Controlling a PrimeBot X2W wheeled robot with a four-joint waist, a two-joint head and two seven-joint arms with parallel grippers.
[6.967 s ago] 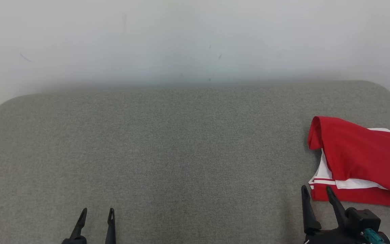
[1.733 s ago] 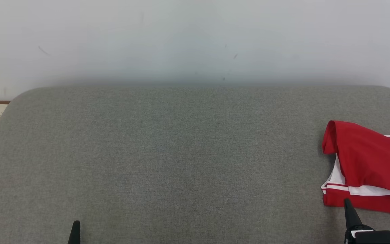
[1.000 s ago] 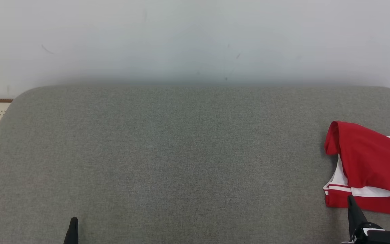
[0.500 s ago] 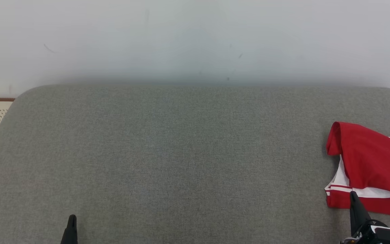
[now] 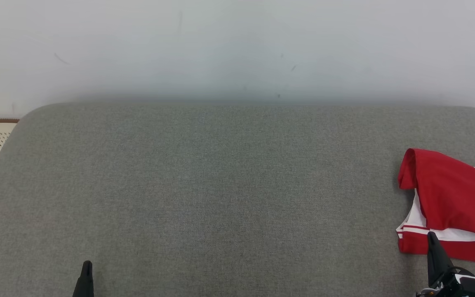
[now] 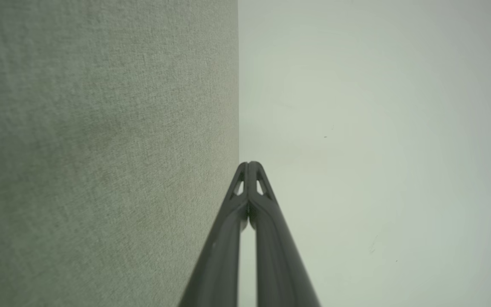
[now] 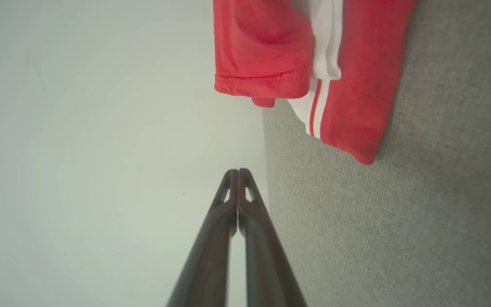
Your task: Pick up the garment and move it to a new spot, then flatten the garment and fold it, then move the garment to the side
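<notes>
Item: red garment (image 5: 454, 198) with white trim, lying folded at the far right of the grey padded surface (image 5: 221, 185); we judge it light, soft and limp, best pinched at its near hem, both the right gripper (image 5: 430, 238) and left gripper (image 5: 86, 267) having jaws pressed together, empty.

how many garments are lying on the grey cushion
1. The red and white garment lies folded over itself at the right end of the grey cushion. The head view's right edge cuts it off, so anything further right would be hidden.
</notes>
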